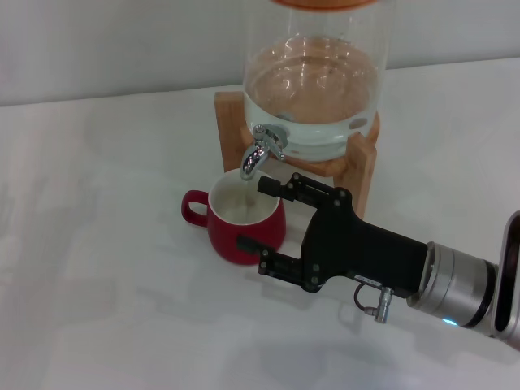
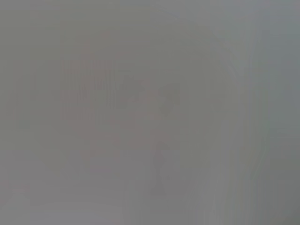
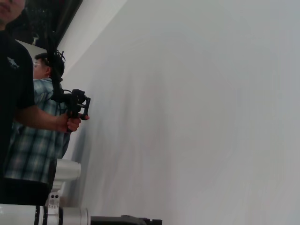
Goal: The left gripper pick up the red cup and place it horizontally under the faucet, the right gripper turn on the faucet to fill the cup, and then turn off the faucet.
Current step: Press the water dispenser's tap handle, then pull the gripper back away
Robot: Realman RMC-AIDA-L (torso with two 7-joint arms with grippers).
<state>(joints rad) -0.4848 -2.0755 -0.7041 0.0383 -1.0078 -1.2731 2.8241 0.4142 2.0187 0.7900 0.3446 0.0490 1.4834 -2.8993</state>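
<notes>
Red cup (image 1: 244, 223) stands under the faucet (image 1: 264, 150), right end effector (image 1: 264, 223) spread beside it.

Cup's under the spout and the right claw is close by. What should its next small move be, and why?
Probably lift the right gripper up to the faucet lever. The red cup stands upright under the spout, a thin stream is visible, and the open fingers sit beside the cup, below the lever. The left gripper is out of view.
</notes>
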